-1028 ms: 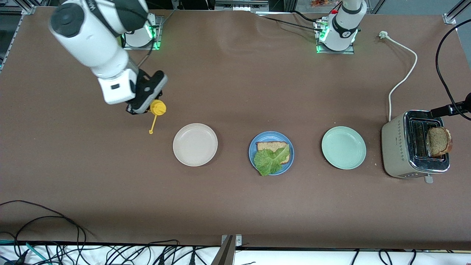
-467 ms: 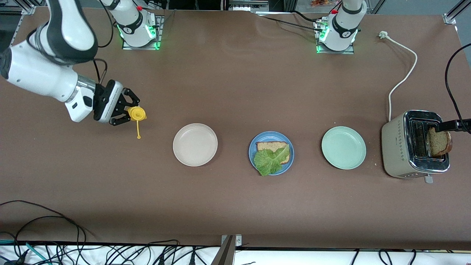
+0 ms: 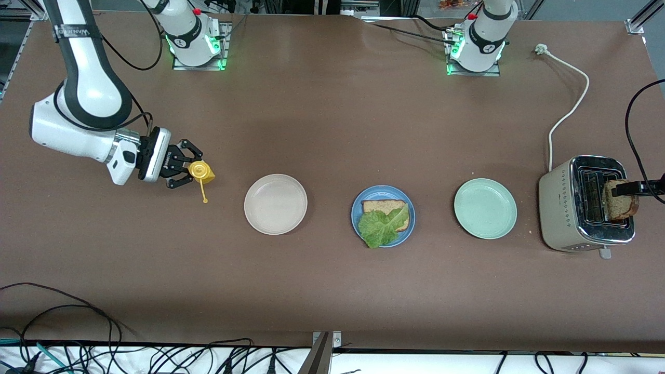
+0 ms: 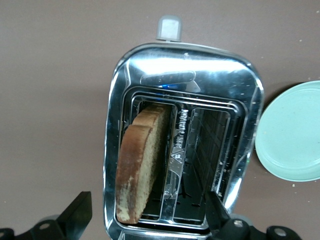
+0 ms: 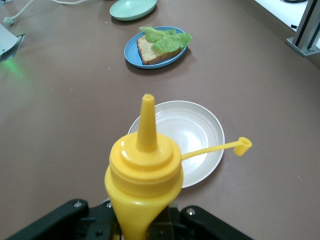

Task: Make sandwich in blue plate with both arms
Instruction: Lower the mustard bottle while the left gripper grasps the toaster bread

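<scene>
While right pincer (image 3: 188, 174) grips yellow bottle (image 3: 200, 172), left pincer (image 4: 145, 222) gapes over toaster (image 3: 582, 208); no legible txt

Lighting: even, bright, from overhead. Shadows: soft, short, close under the plates. Glare: white streak on the toaster (image 4: 182, 67) top (chrome, mirror-like). Focus: sharp throughout; bottle (image 5: 144, 176) base slightly soft nearest the lens. Green glow at arm bases.

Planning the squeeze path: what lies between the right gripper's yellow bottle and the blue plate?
The empty beige plate sits between the yellow bottle in the right gripper and the blue plate, plain in the front view.
</scene>
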